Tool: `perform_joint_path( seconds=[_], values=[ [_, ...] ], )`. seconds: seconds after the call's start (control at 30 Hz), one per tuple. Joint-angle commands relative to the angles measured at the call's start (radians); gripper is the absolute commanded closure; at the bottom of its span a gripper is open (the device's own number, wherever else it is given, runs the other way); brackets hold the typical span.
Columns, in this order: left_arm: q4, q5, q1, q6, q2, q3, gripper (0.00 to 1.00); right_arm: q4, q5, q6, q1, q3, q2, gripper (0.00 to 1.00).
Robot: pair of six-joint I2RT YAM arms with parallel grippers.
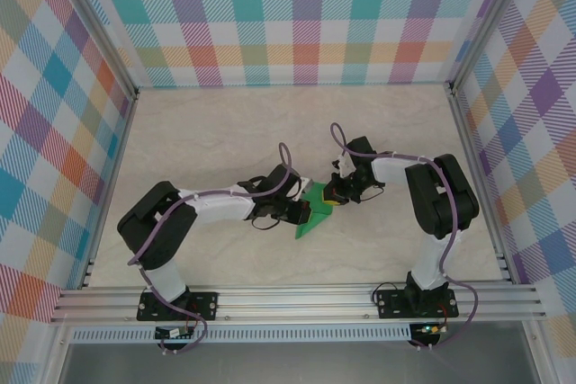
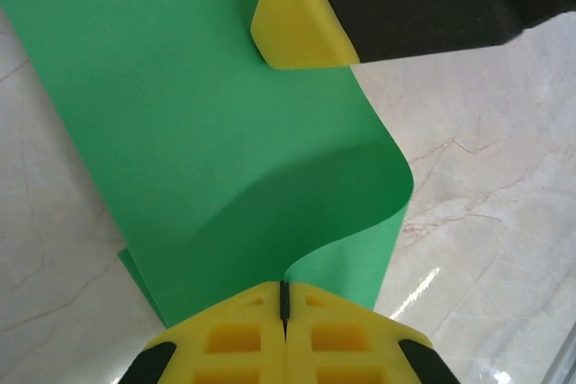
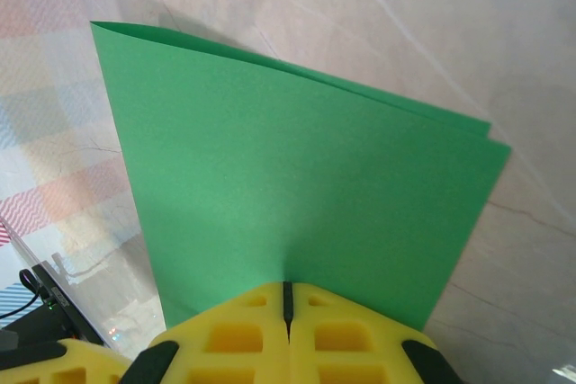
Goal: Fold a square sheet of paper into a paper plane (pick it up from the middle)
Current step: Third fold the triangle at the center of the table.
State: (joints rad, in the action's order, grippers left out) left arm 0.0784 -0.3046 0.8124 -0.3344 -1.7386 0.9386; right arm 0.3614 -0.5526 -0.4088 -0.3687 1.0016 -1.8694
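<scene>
Two claws grip one thin green sheet of paper (image 1: 313,216) near the middle of the pale marbled surface (image 1: 216,132). From the overhead camera I see the left claw (image 1: 300,211) reaching in from the left and the right claw (image 1: 336,193) coming in from the right. They are close together, and the sheet sits between them. A pointed green corner sticks out below them toward the near edge. I cannot tell from here whether that corner touches the surface.

On the left wrist camera, the left claw (image 2: 284,305) has its yellow pads pressed together on the near edge of the sheet (image 2: 198,132). Just ahead of the pads the paper buckles up into a soft wave, and a second green layer peeks out underneath at the lower left. At the top of that view, a yellow fingertip (image 2: 292,29) of the right claw rests against the far part of the sheet.

On the right wrist camera, the right claw (image 3: 288,301) is likewise clamped shut on the paper's edge. The sheet (image 3: 297,186) is doubled over, and its two layers are slightly offset along the upper right edge. Checked walls (image 1: 306,15) ring the surface.
</scene>
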Motion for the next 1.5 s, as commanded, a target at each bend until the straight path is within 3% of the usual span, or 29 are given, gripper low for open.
perform_joint_path(
  seconds=[0.0, 0.4, 1.47],
  values=[
    [0.035, 0.019, -0.021, 0.022, -0.012, 0.026, 1.0, 0.03, 0.054, 0.019, -0.005, 0.004, -0.02, 0.96],
    [0.06, 0.084, -0.037, 0.031, -0.028, 0.032, 1.0, 0.033, 0.053, 0.003, -0.004, 0.007, -0.014, 0.95],
    [0.082, 0.084, -0.045, 0.006, -0.054, 0.019, 1.0, 0.026, 0.068, -0.031, -0.003, 0.006, -0.021, 0.95]
  ],
)
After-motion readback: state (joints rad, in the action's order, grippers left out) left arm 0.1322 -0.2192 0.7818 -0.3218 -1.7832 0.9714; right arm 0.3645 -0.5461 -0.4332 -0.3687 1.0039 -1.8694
